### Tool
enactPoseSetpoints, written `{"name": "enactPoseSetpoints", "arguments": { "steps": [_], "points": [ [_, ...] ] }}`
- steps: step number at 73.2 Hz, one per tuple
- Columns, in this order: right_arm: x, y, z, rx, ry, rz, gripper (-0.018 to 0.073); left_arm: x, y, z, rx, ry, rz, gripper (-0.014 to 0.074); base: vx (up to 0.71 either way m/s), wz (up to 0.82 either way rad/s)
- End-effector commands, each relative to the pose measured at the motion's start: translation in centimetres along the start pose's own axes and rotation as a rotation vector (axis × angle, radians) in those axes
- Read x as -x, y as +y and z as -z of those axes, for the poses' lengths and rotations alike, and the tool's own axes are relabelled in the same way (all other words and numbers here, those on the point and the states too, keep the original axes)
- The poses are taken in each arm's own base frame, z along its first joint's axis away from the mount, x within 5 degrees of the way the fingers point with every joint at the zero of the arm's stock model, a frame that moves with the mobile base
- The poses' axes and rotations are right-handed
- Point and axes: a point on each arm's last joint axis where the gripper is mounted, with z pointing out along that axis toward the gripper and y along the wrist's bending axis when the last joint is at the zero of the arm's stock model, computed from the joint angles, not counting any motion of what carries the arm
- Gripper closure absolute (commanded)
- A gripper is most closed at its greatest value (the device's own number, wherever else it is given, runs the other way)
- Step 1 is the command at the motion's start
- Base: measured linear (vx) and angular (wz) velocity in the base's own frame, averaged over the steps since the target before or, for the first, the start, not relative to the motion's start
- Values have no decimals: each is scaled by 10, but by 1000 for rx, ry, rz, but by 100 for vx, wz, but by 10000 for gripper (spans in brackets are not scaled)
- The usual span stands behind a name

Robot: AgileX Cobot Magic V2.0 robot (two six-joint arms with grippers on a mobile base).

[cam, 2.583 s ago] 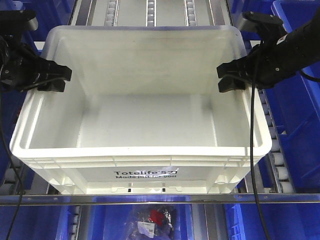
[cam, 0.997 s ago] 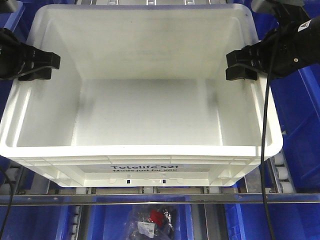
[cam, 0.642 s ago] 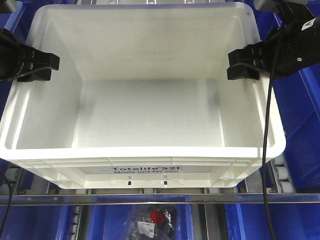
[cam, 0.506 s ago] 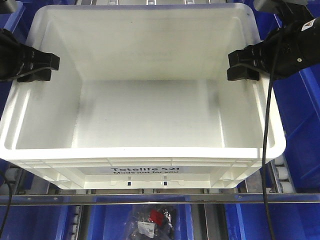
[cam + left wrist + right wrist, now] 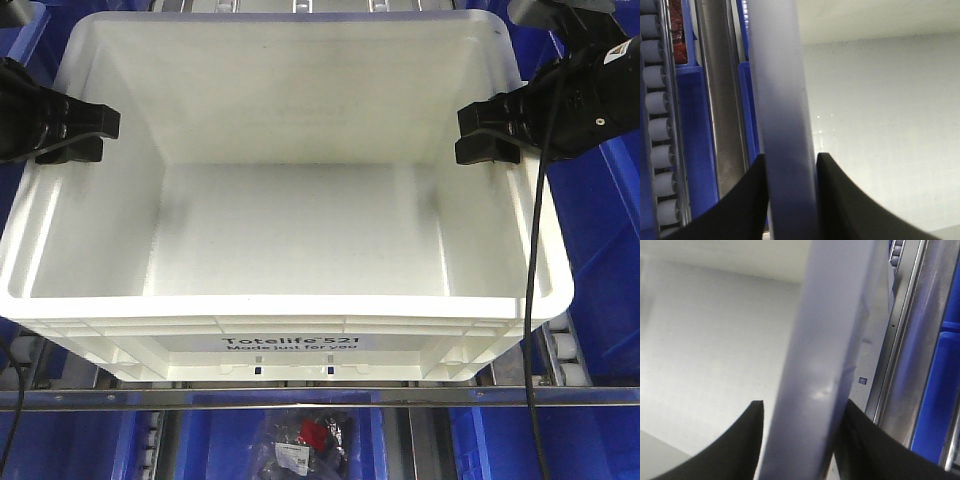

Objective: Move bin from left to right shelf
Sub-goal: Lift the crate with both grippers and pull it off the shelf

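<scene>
Bin (image 5: 290, 308): the white rectangular tote filled the middle of the front view, open side up and empty, with the black print "Totelife 521 Made just for you" (image 5: 290, 345) on its near wall. It sat above the shelf's metal front rail (image 5: 300, 397), between blue bins (image 5: 600, 250) on either side. Whether its base rested on the rollers (image 5: 660, 130) could not be determined.

Left end effector (image 5: 93, 134): clamped on the rim of the bin's left wall, toward the far end. The left wrist view showed the two black fingers (image 5: 742, 205) pressed against either side of the rim.

Right end effector (image 5: 488, 135): clamped on the rim of the right wall, roughly opposite the left one. The right wrist view showed one finger (image 5: 735, 447) inside the wall and the other outside. A black cable (image 5: 530, 300) hung from the right arm across the bin's right front corner.

A clear bag with red contents (image 5: 305, 440) lay on the level below.
</scene>
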Motion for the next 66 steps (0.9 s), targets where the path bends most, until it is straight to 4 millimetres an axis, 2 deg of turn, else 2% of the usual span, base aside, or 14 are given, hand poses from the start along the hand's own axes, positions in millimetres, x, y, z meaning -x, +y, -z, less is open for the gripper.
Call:
{"name": "enactPoseSetpoints", "arguments": {
  "steps": [1,66],
  "points": [
    [12,10,28,19,-136,54,564,16,-4,28,-18,-196,-15,603,0,0],
    [11,10,28,16,-133,57,564,16,-4,28,-18,-196,-15,603,0,0]
  ]
}}
